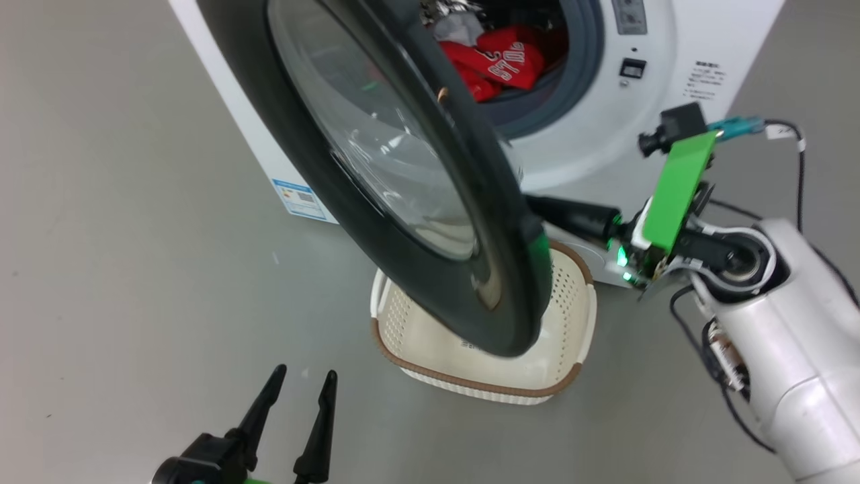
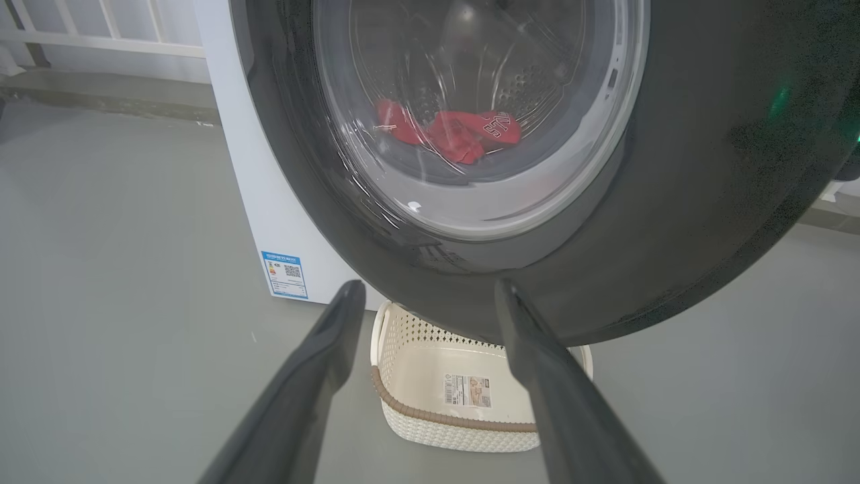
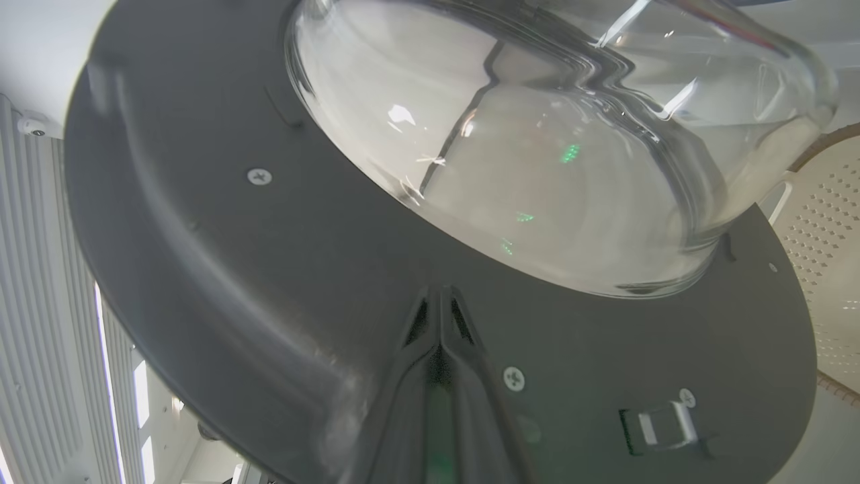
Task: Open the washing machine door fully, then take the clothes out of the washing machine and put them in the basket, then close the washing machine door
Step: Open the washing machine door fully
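Behind the washing machine door (image 1: 463, 316), the right gripper (image 3: 440, 292) has its fingers shut together, holding nothing. Their tips lie on the door's dark inner face, just below the bulging glass bowl (image 3: 537, 168) and near a screw (image 3: 514, 378). I cannot tell whether they press on it or only meet it. From the head, these fingers run in behind the door's lower edge, and the rim hides their tips.

The door stands swung partway out from the washing machine (image 1: 645, 114) and hangs over the basket (image 1: 470, 388), which sits on the grey floor (image 1: 134, 269) just before the machine. The black rim covers much of the basket's middle in the head view.

The left gripper (image 1: 304, 373) hangs low on the door's outer side, well apart from it, with its fingers spread wide and empty. From its wrist, the basket shows between the two fingers below the rim.

The clothes (image 1: 500, 64) lie in the drum, red with white lettering and a pale piece above them. From the left wrist they show only through the glass, warped by reflections. A blue label (image 1: 302, 198) sits low on the machine's side.
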Robot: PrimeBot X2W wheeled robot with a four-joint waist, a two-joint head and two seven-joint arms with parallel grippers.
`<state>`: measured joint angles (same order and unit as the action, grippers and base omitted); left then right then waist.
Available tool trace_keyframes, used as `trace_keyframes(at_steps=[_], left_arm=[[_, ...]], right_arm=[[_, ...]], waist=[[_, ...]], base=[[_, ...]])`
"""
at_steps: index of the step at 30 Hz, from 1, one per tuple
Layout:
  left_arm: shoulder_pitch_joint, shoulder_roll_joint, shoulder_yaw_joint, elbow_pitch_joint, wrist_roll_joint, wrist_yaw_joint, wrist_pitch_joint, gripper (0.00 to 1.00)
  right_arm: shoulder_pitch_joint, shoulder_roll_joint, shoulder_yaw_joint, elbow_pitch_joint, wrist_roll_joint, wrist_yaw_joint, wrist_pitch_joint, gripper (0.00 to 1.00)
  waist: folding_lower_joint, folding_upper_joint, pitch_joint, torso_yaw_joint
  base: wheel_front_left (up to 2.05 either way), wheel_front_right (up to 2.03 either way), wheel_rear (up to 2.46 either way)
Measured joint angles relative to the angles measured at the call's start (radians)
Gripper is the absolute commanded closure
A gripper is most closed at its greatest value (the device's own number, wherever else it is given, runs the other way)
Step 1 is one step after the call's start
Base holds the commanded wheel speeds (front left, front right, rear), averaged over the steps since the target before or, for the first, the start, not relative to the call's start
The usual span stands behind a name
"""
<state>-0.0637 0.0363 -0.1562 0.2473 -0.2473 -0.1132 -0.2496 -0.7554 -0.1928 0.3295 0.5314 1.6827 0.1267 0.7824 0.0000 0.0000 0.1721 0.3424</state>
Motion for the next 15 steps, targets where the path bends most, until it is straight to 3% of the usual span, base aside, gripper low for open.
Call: trace_keyframes(at_steps=[15], left_arm=[[0.038,0.002,0.016,-0.008,0.0,0.002,0.0,0.0]], right_arm=[[0.138,0.058,0.044,-0.094,-0.031,0.0,0.001,1.0]], waist=[[0.0,0.0,-0.06,0.118]], base=[[0.0,0.0,0.0]])
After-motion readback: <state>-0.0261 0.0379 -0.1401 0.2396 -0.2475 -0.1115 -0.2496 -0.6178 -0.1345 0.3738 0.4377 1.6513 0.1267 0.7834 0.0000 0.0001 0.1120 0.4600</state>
